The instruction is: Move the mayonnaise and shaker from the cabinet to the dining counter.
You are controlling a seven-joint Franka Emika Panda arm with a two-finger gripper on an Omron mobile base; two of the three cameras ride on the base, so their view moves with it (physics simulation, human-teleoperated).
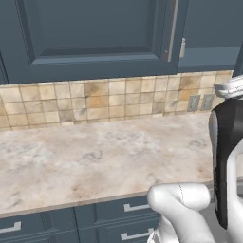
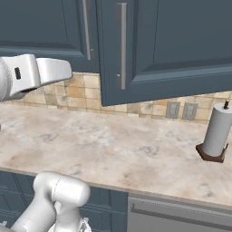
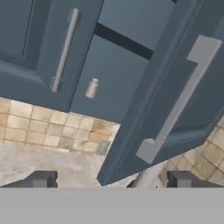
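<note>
Fingers of the gripper [image 3: 109,181] stand spread as wide as they go, with nothing between them, pointed up at the cabinet [image 3: 113,83], whose door [image 3: 175,100] hangs swung out toward the hand. Inside, on the lower floor of the cabinet, the shaker [image 3: 91,88] stands upright, alone against the dark back wall. I can't make out the mayonnaise from where the hand looks (the open door may be covering it). That shaker looks a light, hard little thing, smooth-sided and likely to slip or tip if nudged, so I'd take it low around the body, where it is widest, fingers square on either side, and close gently. Below runs the tiled marble-look counter [image 2: 113,145] with a paper towel roll [image 2: 216,131], not the dining counter.
</note>
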